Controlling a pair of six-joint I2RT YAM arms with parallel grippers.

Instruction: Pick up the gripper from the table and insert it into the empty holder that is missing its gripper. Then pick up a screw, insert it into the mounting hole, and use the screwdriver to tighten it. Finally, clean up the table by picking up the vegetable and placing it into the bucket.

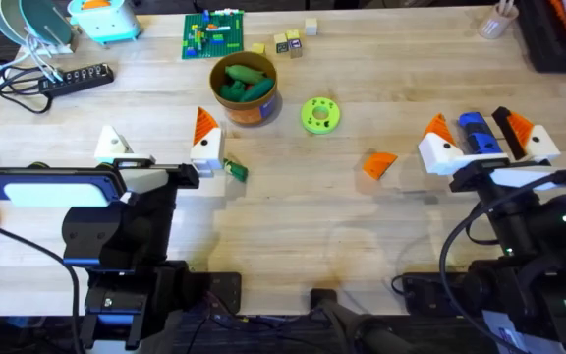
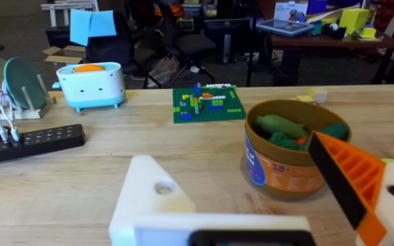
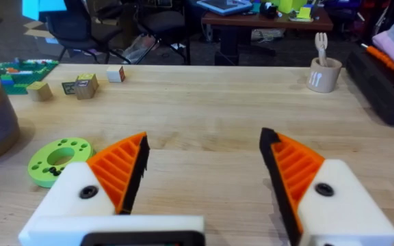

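My left gripper (image 1: 158, 144) (image 2: 231, 160) is open: one finger is the plain white holder (image 1: 113, 145) (image 2: 146, 195), the other has an orange tip. The loose orange gripper (image 1: 379, 163) lies on the table right of centre. My right gripper (image 1: 480, 135) (image 3: 204, 147) is open, and the blue screwdriver (image 1: 476, 132) shows between its two orange-tipped fingers from above. The small dark-green vegetable (image 1: 235, 169) lies by the left gripper's orange-tipped finger. Beyond it stands the orange-brown bucket (image 1: 247, 106) (image 2: 279, 174), holding green toy vegetables. A screw is too small to make out.
A lime-green disc (image 1: 319, 114) (image 3: 59, 158) sits right of the bucket. At the back are a green brick plate (image 1: 213, 34), small wooden cubes (image 1: 288, 42), a power strip (image 1: 72, 79), a toy toaster (image 2: 91, 85) and a cup (image 3: 320, 74).
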